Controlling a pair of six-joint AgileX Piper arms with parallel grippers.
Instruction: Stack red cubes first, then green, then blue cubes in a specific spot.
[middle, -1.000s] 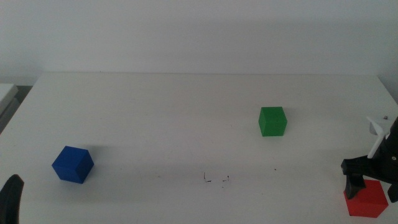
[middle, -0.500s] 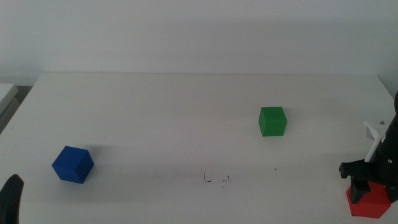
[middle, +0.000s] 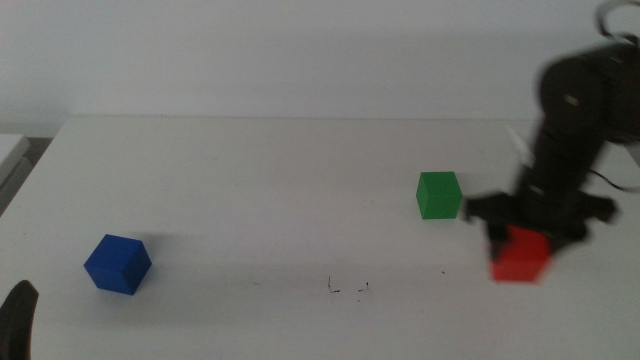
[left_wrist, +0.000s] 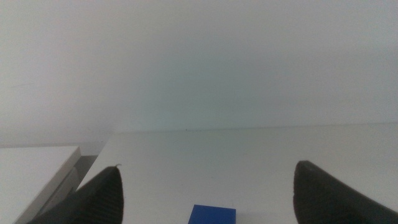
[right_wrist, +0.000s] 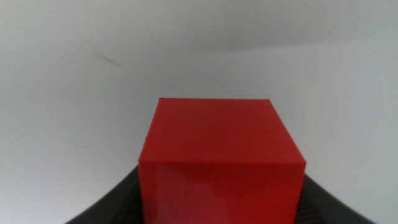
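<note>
My right gripper (middle: 522, 240) is shut on the red cube (middle: 520, 255) and holds it above the table, to the right of and a little nearer than the green cube (middle: 438, 194). The red cube (right_wrist: 221, 158) fills the right wrist view between the jaws of that gripper (right_wrist: 221, 202). The blue cube (middle: 117, 264) rests at the near left, and its top shows in the left wrist view (left_wrist: 212, 214). Small dark pen scribbles (middle: 347, 288) mark the specific spot at the near centre. My left gripper (left_wrist: 208, 199) waits open at the bottom left corner (middle: 17, 318).
The white table's far edge (middle: 340, 119) meets a plain wall. A pale ledge (middle: 10, 150) lies off the table's left side. A tiny dark dot (middle: 444, 271) sits right of the scribbles.
My right gripper has lifted the red cube off the table's near right corner and carried it left and away, toward the green cube. The left arm has not moved.
</note>
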